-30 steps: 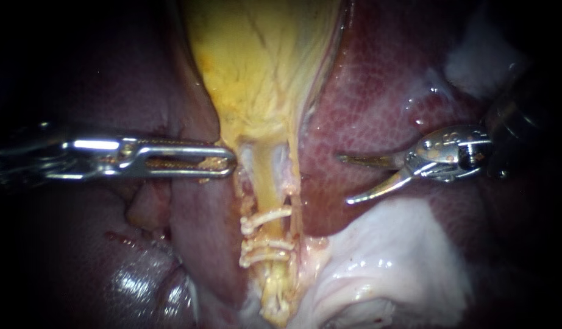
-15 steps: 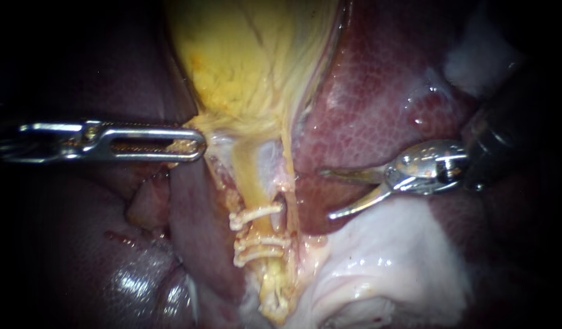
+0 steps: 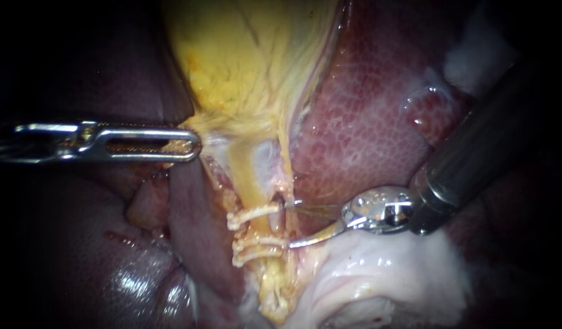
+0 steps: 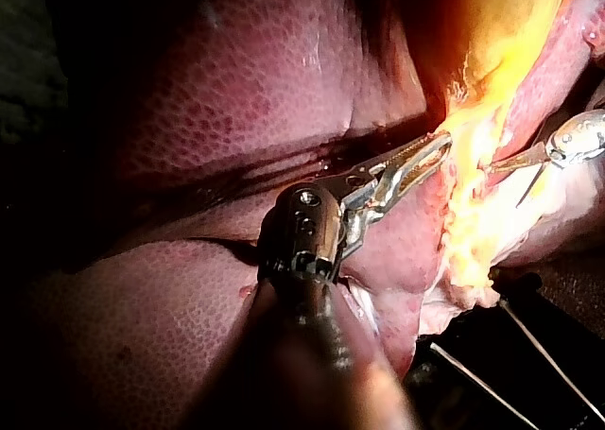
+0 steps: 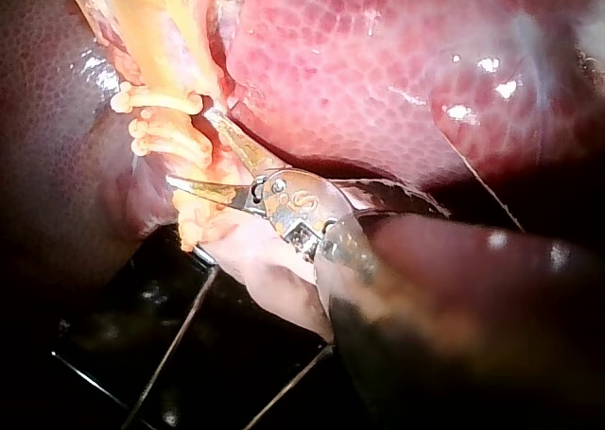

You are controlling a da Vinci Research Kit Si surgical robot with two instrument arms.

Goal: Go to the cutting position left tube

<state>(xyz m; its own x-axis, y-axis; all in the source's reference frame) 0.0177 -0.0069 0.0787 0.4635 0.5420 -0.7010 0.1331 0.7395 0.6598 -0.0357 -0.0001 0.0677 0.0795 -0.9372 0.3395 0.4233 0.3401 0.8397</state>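
Observation:
The yellow gallbladder (image 3: 250, 61) narrows downward into a yellow tube (image 3: 247, 183) crossed by three pale clips (image 3: 253, 214), one above a close pair. My left instrument (image 3: 192, 143) is shut on the gallbladder's lower left edge and holds it out to the left; the left wrist view shows its jaws (image 4: 421, 156) closed on that yellow edge. My right instrument (image 3: 291, 226) comes in from the upper right with curved blades open, their tips at the tube's right side beside the clips. In the right wrist view the blades (image 5: 189, 146) spread next to the clips (image 5: 161, 118).
Dark red liver (image 3: 366, 109) lies right of the gallbladder and another lobe (image 3: 110, 244) lies left of it. Pale glistening tissue (image 3: 384, 274) sits under my right instrument. Thin wires (image 5: 170, 354) cross a dark base below the tissue.
My right instrument has moved down and left, from over the liver to the clipped tube, blades still open. My left instrument pulled the gallbladder edge leftward, then held still.

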